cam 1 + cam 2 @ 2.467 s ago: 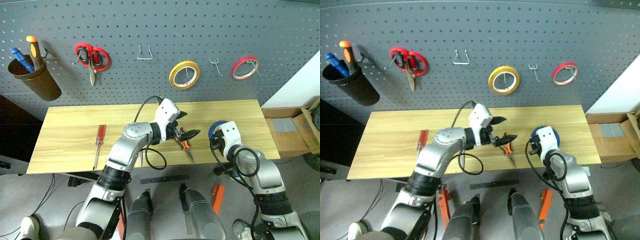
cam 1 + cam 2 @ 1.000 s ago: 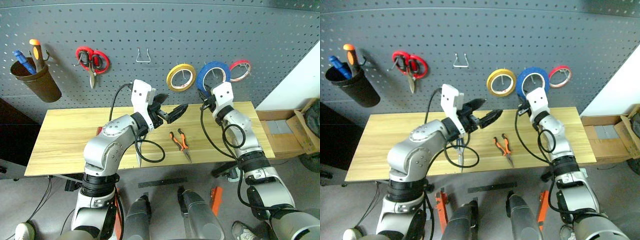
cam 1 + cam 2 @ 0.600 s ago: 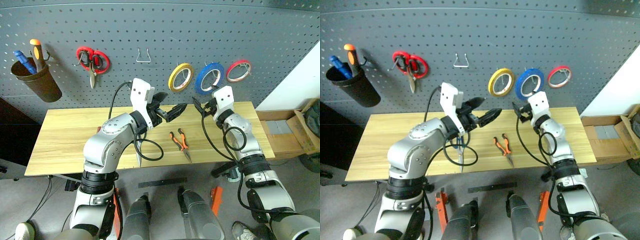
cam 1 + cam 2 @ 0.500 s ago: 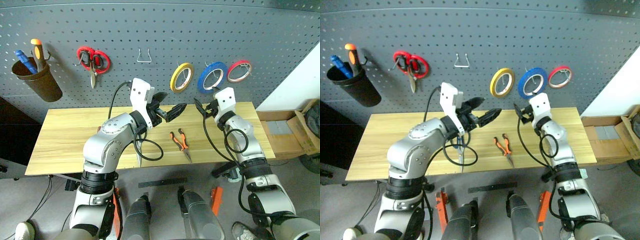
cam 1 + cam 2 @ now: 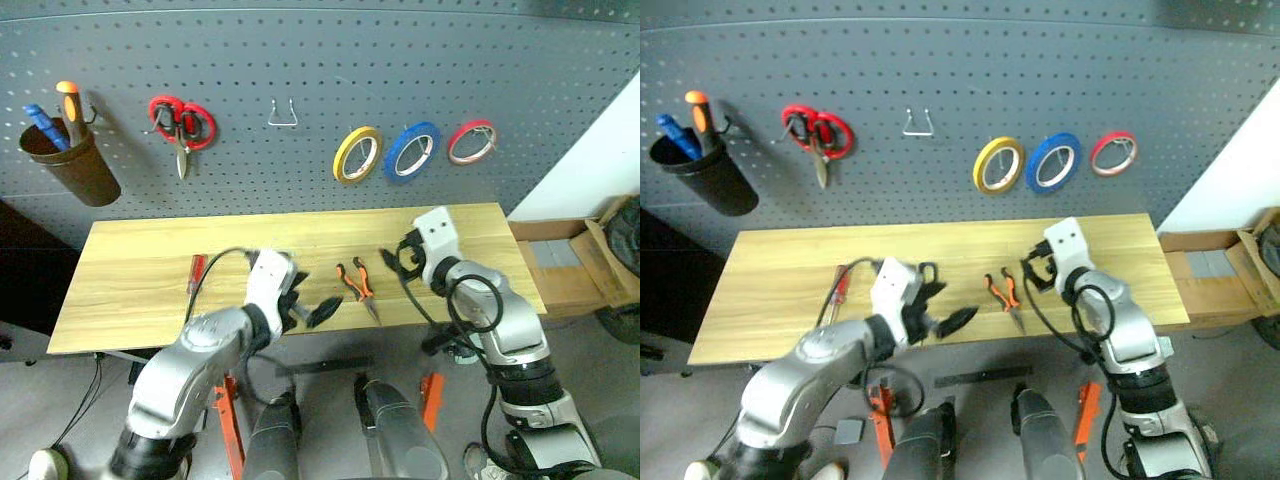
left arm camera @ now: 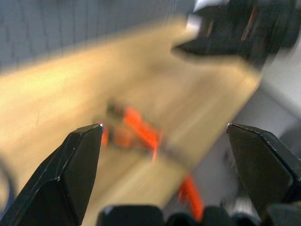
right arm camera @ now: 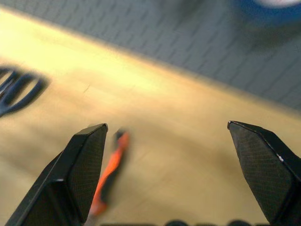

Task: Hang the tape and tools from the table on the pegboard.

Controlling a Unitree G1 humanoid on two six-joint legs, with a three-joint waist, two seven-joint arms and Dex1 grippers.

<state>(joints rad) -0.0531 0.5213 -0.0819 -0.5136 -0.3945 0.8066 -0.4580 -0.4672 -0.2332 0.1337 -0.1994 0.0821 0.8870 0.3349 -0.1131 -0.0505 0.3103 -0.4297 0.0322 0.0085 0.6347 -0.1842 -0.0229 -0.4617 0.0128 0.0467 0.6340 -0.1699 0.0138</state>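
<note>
Head views: blue tape [image 5: 413,152] hanging on a pegboard [image 5: 330,70] hook, between a yellow roll [image 5: 357,155] and a red roll [image 5: 471,142]. Pliers [image 5: 358,286] flat on the tabletop [image 5: 140,270], near the front edge; screwdriver [image 5: 194,277] lying toward the left end; dark-handled scissors [image 5: 925,278] partly hidden behind the left pincer [image 5: 308,312]. Left pincer spread wide and empty, hovering low just left of the pliers. Right pincer [image 5: 392,262] also wide apart, empty, just right of the pliers. Red scissors [image 5: 181,124] and a brown cup [image 5: 68,160] of tools on the board's left; a bare wire hook [image 5: 282,112] right of the scissors.

Left wrist view: fingers [image 6: 77,160] gaping, nothing between; pliers [image 6: 134,134] blurred ahead on pale wood.

Right wrist view: fingers [image 7: 80,165] wide, empty; one orange handle [image 7: 110,174] close by, scissor loops [image 7: 16,92] farther off.

Pliers probably rigid and fairly heavy, rubbery handles offering grip; best taken across both handles near the pivot, leaving the handle gap free for a hook. Plank surface smooth, level, uncluttered; grey floor and cardboard boxes beyond the right end.
</note>
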